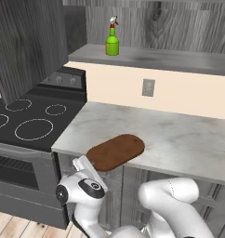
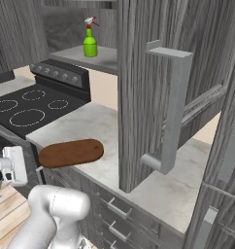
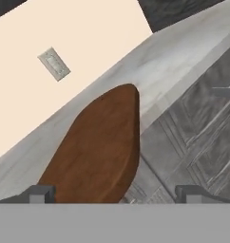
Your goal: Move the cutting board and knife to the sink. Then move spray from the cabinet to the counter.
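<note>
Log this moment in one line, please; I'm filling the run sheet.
jaws: open, nothing held | cutting board: on counter, near end overhanging front edge | spray: upright on cabinet shelf

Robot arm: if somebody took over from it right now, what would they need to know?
Gripper: open, holding nothing, low at the counter's front edge, facing the near end of the board.
Board: on the counter, one end jutting over the front edge beside the stove.
Spray: upright on the cabinet shelf.
Done: nothing yet.
Left: board and knife to the sink, then spray down to the counter.
</note>
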